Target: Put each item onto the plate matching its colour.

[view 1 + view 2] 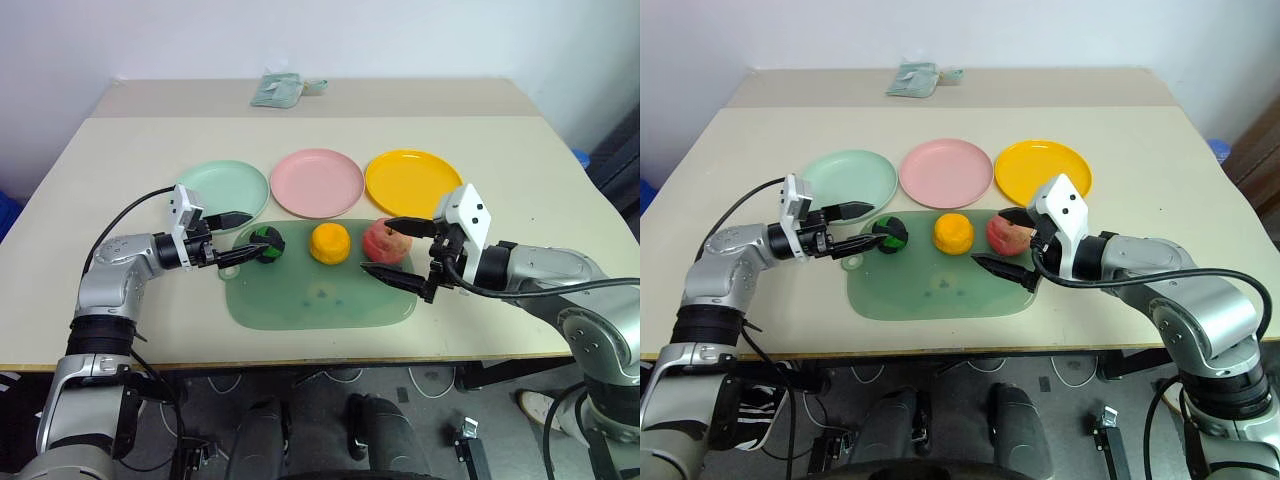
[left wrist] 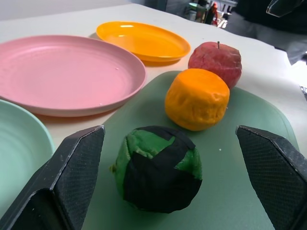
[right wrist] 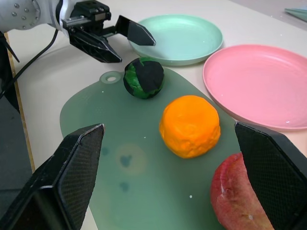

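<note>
On the near part of the table lies a translucent green mat with rounded corners, and all three fruits sit in a row along its far edge. On the robot's left is the ball, wrapped in dark green and black patches with a creased surface. In the middle is the orange, yellow-orange, squat and slightly dimpled. On the right is the apple, pinkish-red, mottled, with a short stem on top.

The left tool reaches in level from the left, its two black fingers spread wide with the ball just beyond their tips, not touched and holding nothing. The right tool comes from the right, also wide open and empty, one finger above the apple and one in front of it, so the apple sits between them without visible contact.

Just past the mat stand the three round plates in a line: mint green plate on the left, pink plate in the middle, yellow plate on the right, all bare. At the table's far edge lies a small pale green cloth bundle.
</note>
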Controlling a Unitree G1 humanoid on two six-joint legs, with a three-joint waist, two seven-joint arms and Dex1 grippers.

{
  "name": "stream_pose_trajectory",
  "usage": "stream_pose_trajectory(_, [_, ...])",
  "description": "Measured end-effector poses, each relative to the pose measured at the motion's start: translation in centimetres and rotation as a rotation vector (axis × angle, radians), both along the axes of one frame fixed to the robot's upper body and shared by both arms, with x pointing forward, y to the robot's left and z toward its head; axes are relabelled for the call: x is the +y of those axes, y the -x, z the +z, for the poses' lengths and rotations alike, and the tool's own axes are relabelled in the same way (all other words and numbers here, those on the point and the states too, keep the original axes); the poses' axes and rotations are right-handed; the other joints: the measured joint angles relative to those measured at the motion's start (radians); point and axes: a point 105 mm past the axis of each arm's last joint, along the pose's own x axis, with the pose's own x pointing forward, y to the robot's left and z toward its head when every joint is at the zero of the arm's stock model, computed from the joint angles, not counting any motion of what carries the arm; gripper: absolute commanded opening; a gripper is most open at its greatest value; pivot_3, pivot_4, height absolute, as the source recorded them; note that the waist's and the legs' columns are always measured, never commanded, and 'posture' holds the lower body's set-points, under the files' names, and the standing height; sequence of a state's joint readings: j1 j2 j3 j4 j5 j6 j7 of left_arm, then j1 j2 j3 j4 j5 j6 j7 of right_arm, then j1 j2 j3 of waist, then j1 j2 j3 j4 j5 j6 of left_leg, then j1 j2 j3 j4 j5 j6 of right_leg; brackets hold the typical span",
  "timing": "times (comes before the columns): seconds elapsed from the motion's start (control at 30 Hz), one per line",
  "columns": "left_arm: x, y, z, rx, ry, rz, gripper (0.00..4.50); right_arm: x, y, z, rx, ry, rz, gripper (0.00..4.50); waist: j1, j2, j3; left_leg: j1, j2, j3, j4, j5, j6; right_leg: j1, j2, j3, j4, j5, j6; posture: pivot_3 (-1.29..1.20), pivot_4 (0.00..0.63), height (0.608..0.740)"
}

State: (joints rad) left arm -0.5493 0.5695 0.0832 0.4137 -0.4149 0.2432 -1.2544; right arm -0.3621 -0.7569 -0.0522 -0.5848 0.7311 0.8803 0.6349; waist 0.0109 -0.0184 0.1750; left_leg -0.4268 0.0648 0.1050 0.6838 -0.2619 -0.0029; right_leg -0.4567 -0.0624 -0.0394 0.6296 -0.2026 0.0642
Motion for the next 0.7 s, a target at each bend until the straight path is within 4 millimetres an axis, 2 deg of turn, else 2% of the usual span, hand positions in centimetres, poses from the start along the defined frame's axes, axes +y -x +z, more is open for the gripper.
stream_pose_trajectory(0.23, [-1.2, -0.4, -1.1, 0.006, 0.002, 0.004, 4.50, 0.0, 0.0, 0.0, -0.003, 0.000, -0.001, 4.41, 0.000, 0.000, 0.000, 0.000, 0.000, 0.000, 0.000, 0.000, 0.000, 0.000, 0.000, 0.000, 0.000, 0.000, 0.000, 0.00, 0.150, 0.740])
stream_pose_trajectory(0.7, [-1.5, -0.8, -1.8, -0.004, -0.040, 0.023, 4.50, -0.1, -0.2, 0.2, -0.015, 0.005, -0.007, 4.41, 0.000, 0.000, 0.000, 0.000, 0.000, 0.000, 0.000, 0.000, 0.000, 0.000, 0.000, 0.000, 0.000, 0.000, 0.000, 0.00, 0.150, 0.740])
